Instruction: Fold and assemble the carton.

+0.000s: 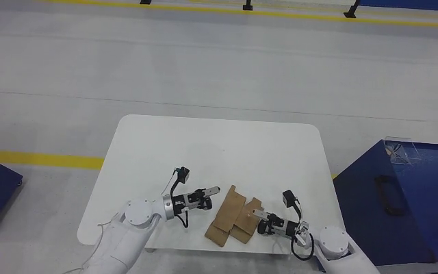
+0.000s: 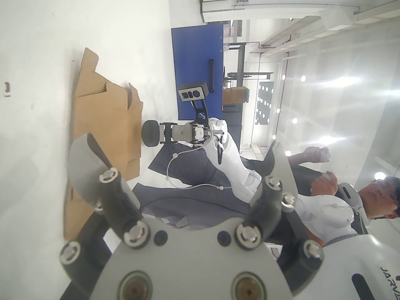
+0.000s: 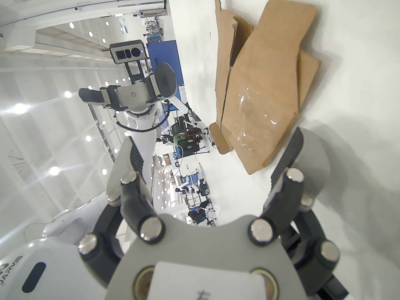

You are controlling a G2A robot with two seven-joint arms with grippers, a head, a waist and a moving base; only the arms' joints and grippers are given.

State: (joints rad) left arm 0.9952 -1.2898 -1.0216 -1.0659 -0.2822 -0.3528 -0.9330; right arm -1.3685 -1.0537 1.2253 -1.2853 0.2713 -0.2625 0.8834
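Observation:
A flattened brown carton [image 1: 233, 216] lies on the white table [image 1: 205, 144] near its front edge, with loose flaps at both ends. My left gripper [image 1: 211, 192] stands open just off the carton's left side, well above the table. In the left wrist view one finger [image 2: 86, 157] rests close to the carton [image 2: 103, 120], and the left gripper [image 2: 178, 145] holds nothing. My right gripper [image 1: 254, 216] is open at the carton's right edge. In the right wrist view the carton's [image 3: 262, 95] near corner sits just ahead of the right gripper [image 3: 214, 140], and one finger [image 3: 293, 148] is down by the table.
A blue cabinet [image 1: 397, 205] stands close to the table's right side. The table's front edge runs just in front of the carton and under both arms. The back and middle of the tabletop are bare white.

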